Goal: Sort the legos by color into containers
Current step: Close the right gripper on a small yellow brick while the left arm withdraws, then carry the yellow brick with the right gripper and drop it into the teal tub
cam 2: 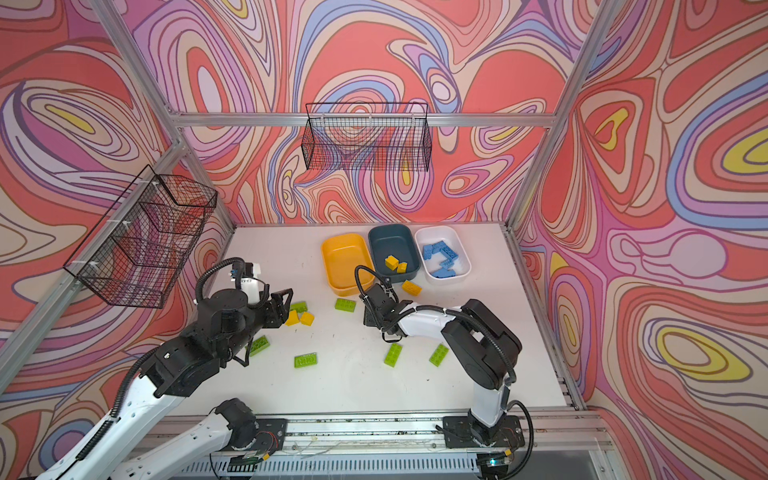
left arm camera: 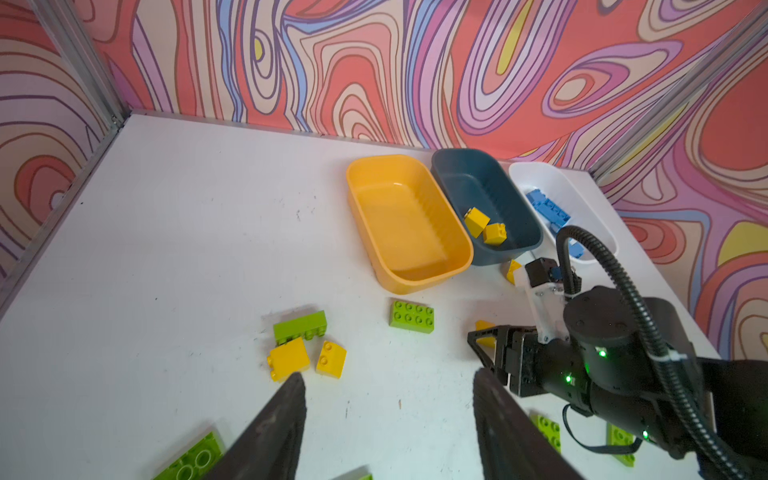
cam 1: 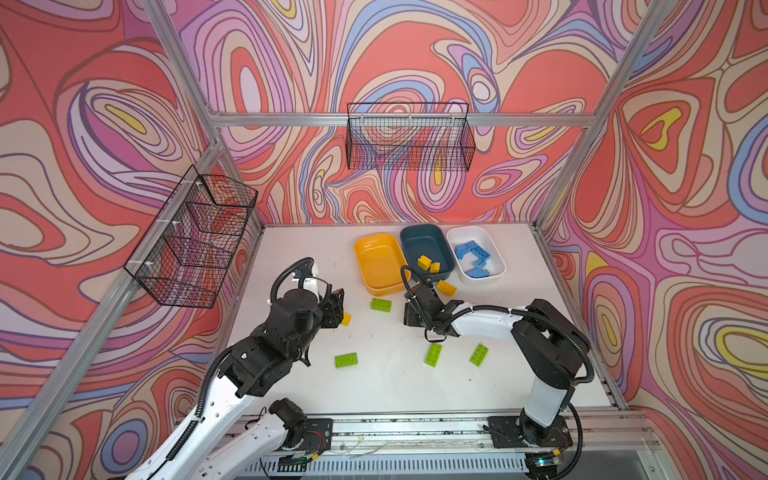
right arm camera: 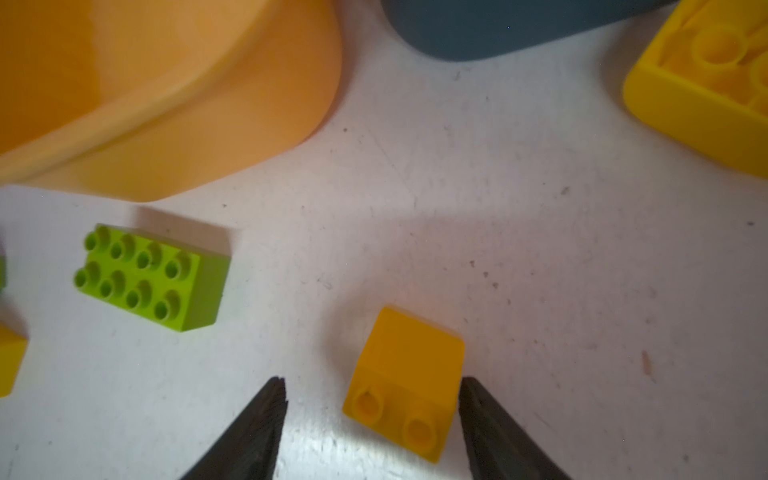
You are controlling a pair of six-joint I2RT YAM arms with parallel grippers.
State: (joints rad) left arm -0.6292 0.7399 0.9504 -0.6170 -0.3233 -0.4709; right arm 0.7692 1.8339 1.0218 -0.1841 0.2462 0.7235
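My right gripper (right arm camera: 372, 384) is open and low over the table, straddling a small yellow sloped lego (right arm camera: 409, 374). One finger is beside the lego and the other stands apart from it. My left gripper (left arm camera: 388, 378) is open and empty just short of two small yellow legos (left arm camera: 289, 359) and a green lego (left arm camera: 300, 326). In both top views several green legos (cam 1: 346, 360) lie scattered on the table, and a larger yellow lego (cam 1: 446, 287) lies by the bins. The dark blue bin (cam 1: 419, 239) holds two yellow legos (cam 1: 424, 262). The white bin (cam 1: 498, 262) holds blue legos (cam 1: 471, 251). The yellow bin (cam 1: 376, 259) holds nothing.
The three bins stand side by side at the back right of the white table (cam 1: 316, 257). Two black wire baskets hang on the walls, one at the left (cam 1: 195, 241) and one at the back (cam 1: 409, 137). The two grippers are well apart, the left one over the left part of the table and the right one near mid-table.
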